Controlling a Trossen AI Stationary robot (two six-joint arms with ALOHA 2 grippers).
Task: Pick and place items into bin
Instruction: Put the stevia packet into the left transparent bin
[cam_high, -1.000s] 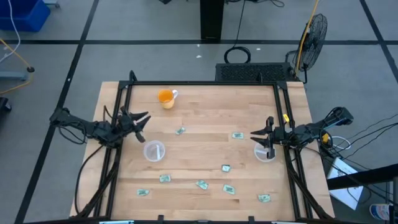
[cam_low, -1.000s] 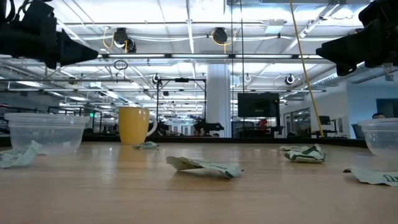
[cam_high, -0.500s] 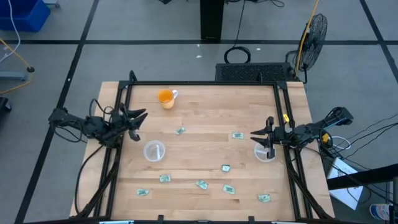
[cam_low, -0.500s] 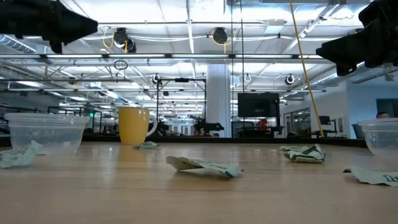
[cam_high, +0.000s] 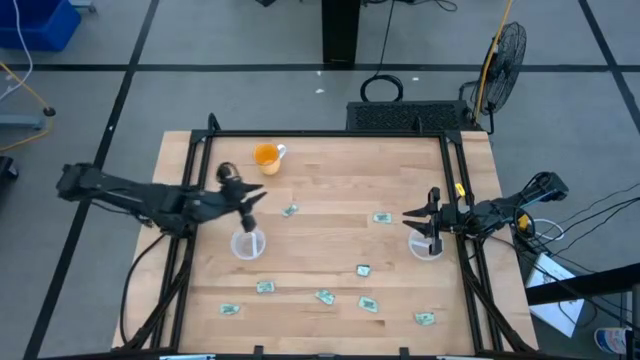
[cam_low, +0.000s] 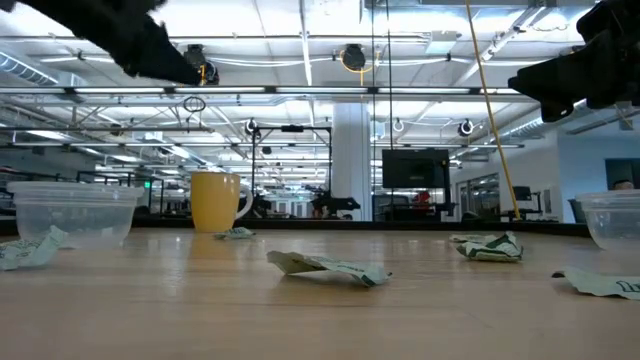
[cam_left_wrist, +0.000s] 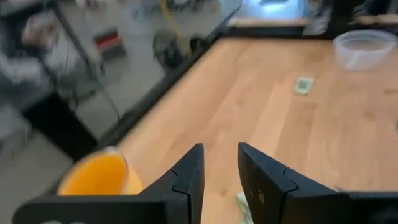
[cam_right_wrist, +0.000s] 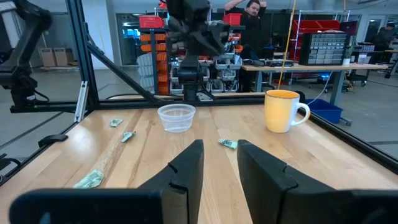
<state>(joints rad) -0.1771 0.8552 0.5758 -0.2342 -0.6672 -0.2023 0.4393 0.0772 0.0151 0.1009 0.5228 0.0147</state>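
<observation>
Crumpled papers lie scattered; left hand hovers empty above clear cup.

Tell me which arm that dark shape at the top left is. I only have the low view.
Observer: That's the left gripper, above the table between the orange mug and the left clear cup.
Operator: And the dark shape at the top right?
Observer: That's the right gripper, waiting beside the right clear cup near the table's right edge.
</observation>
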